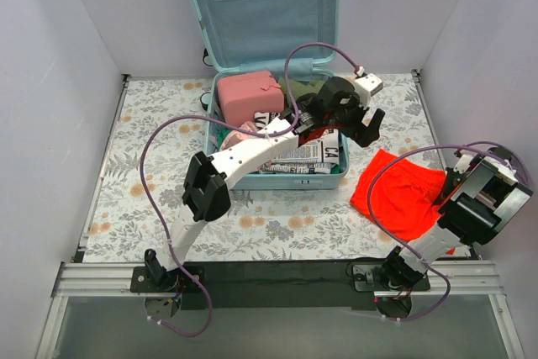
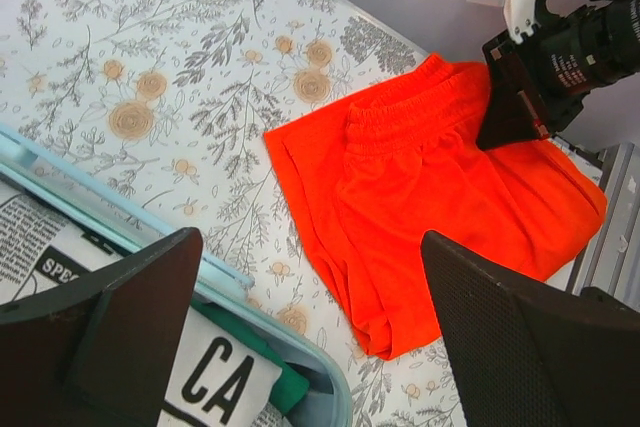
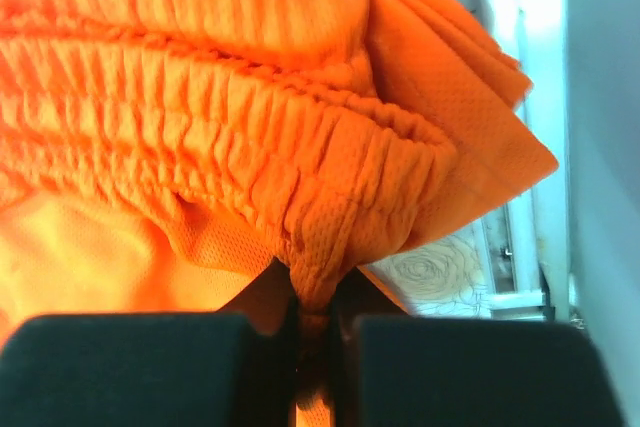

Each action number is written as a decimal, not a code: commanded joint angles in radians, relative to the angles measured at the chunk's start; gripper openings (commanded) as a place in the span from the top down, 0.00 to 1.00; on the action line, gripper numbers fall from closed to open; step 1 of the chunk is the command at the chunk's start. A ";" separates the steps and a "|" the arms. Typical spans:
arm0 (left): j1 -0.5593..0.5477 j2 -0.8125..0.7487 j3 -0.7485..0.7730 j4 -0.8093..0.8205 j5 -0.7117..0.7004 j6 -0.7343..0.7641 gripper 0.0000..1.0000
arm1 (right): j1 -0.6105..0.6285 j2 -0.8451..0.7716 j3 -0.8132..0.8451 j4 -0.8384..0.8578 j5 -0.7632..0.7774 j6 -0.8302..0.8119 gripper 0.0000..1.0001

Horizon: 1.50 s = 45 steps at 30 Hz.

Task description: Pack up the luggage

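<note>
- The large pale mint hard-shell luggage [image 1: 252, 31] is lying open at the far middle of the floral-printed surface [image 1: 160, 149]. Its lid is standing upright against the back wall and showing a grey-blue fabric lining with a zip pocket.
- The base of the luggage is holding a rounded pink pouch [image 1: 248, 94], a dark green garment [image 1: 307, 90] and a folded newspaper-print cloth [image 1: 307, 155].
- The left claw [image 1: 370, 128] is hanging at the near right corner of the luggage. Its fingers are reaching out past the rim towards the right side of the surface.
- In the left wrist view the left claw [image 2: 310, 247] is standing wide open and gripping nothing. The pale rim of the luggage [image 2: 90, 197] is passing under its left finger. It seems to be hovering clear of that rim, though the angle is not settling whether they are touching.
- The bright orange mesh shorts with an elastic waistband [image 1: 399, 195] are lying flat on the surface, just to the right of the luggage and apart from it.
- The right claw [image 1: 445, 187] is sitting well to the right of the luggage, at the far right edge of the orange shorts [image 2: 420, 207].
- In the right wrist view the right claw [image 3: 315, 347] is closing its two black fingers [image 3: 150, 367] on a bunched fold of the gathered waistband [image 3: 250, 147], with only a narrow slit left between them.
- The left wrist view is showing the same grip from the side, the right claw [image 2: 515, 107] pressing down on the waistband edge.
</note>
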 commanded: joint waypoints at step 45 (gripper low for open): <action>0.699 -0.669 -0.653 -0.329 0.073 -0.088 0.10 | 0.931 -0.085 0.624 -0.061 -0.350 0.722 0.99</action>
